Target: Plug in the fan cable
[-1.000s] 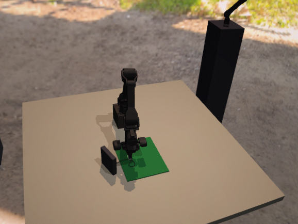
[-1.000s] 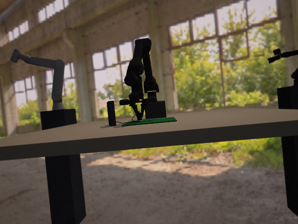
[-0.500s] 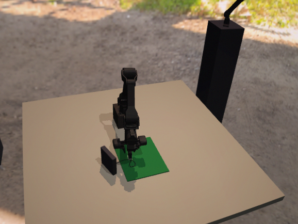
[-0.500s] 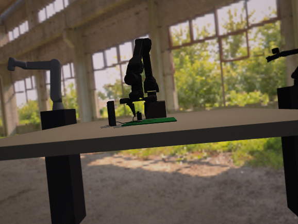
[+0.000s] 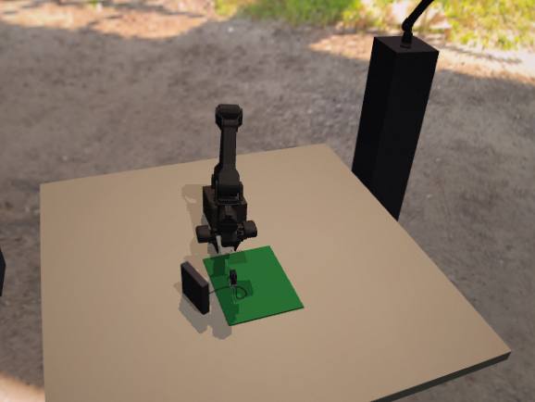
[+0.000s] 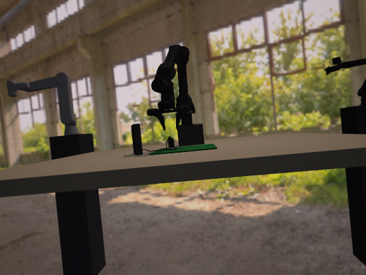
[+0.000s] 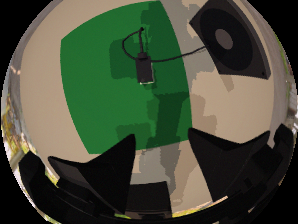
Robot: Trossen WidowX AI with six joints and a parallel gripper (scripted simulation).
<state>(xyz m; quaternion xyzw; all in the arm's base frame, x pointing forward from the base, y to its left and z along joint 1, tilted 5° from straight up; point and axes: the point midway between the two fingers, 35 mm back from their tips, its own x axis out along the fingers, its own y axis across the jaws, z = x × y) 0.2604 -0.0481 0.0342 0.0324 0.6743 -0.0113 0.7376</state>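
Note:
The black plug stands upright on the green board. A thin pale edge of the header shows at its base in the wrist view; the rest of the header is hidden, and how deep the plug sits cannot be told. The fan's dark cable loops from the plug to the fan, which stands on edge beside the board. My gripper is open and empty, above and back from the plug, touching neither plug nor board.
The tan table carries the board, the fan and my arm's base. A dark pillar with another arm stands beyond the table's edge. A grey arm on a pillar stands at the left in the exterior view.

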